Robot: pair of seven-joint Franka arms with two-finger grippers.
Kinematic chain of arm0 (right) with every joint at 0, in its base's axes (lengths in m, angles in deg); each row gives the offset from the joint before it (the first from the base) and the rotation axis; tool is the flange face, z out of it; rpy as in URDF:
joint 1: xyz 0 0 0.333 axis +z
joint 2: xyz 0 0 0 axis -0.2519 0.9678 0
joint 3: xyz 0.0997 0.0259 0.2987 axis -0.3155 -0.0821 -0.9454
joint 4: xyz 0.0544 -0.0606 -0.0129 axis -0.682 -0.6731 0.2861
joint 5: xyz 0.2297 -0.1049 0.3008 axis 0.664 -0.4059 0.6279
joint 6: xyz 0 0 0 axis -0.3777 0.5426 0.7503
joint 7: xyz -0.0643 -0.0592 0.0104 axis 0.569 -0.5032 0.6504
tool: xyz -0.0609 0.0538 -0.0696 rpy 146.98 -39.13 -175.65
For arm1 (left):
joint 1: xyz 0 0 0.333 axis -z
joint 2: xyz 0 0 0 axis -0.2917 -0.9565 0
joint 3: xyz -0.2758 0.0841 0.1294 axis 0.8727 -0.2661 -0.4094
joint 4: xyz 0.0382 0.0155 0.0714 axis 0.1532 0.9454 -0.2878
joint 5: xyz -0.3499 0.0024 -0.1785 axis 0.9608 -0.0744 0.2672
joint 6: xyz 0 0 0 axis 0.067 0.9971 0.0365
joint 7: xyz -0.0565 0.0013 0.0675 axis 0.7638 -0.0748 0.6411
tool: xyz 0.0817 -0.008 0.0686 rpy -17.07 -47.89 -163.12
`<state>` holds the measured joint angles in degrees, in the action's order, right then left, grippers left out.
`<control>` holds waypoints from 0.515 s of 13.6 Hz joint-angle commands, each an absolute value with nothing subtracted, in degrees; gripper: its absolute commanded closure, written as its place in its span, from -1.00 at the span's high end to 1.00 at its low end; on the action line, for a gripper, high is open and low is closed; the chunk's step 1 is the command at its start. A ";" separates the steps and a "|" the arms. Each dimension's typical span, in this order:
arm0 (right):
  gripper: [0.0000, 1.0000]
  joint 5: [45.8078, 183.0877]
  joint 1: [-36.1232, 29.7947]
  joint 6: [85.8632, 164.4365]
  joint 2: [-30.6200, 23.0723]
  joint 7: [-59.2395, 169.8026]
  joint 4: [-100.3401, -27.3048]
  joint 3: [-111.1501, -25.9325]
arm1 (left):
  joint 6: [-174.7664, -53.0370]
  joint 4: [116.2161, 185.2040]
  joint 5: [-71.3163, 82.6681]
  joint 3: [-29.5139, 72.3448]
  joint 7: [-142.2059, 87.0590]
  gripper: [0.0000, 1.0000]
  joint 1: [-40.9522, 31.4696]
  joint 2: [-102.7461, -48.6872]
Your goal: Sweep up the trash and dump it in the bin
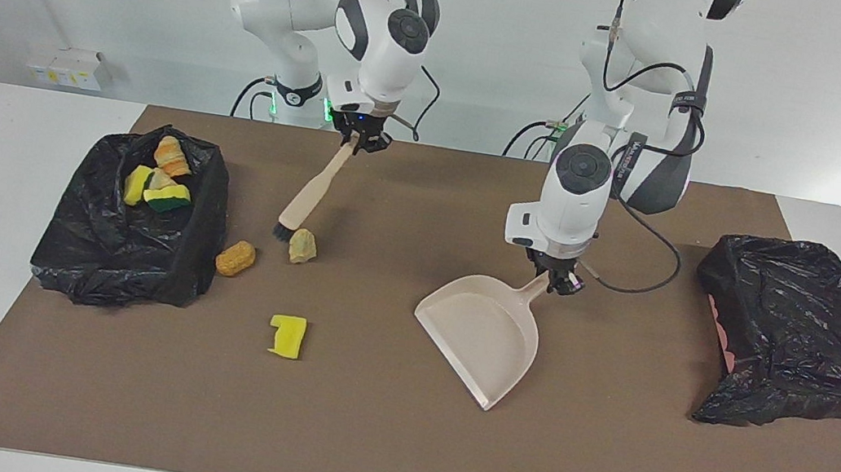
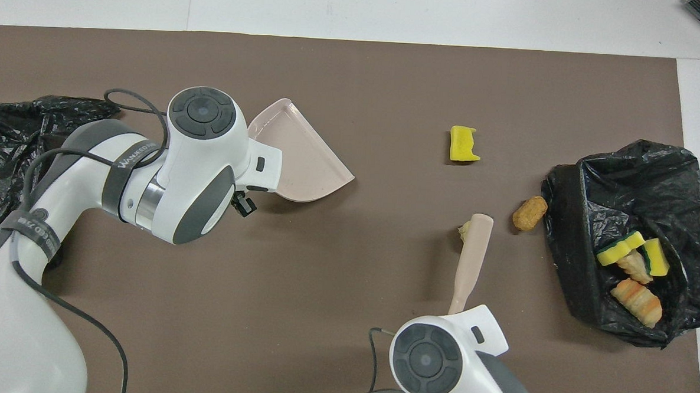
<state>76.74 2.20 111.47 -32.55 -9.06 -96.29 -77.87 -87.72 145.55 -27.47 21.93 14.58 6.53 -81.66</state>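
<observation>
Four trash pieces (image 1: 159, 176) already lie in the bin (image 1: 80, 254) at nine o'clock, three remain on the mat beside it, the right gripper (image 1: 358, 142) clamping the brush (image 1: 306, 199) against the pale lump (image 1: 302, 246), the left gripper (image 1: 558, 280) clamping the dustpan (image 1: 485, 336).

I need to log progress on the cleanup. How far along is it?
Four pieces already lie in the bin. The right gripper holds the brush, bristles beside the pale lump; the left gripper holds the dustpan. That lump, the orange lump and the yellow sponge remain.
</observation>
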 commanded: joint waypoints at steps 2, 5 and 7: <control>-1.00 71.82 -4.47 110.03 -31.34 -2.83 -96.48 -78.57 | -89.60 150.32 -28.87 21.64 24.30 -1.00 9.06 -78.31; -1.00 66.30 -5.71 110.56 -26.51 -1.50 -96.48 -78.65 | -90.21 152.24 -28.87 21.73 28.83 -1.00 10.46 -77.00; -1.00 63.23 -6.06 109.95 -25.62 -1.32 -96.30 -78.57 | -91.62 153.74 -28.87 21.73 30.49 -1.00 11.52 -76.30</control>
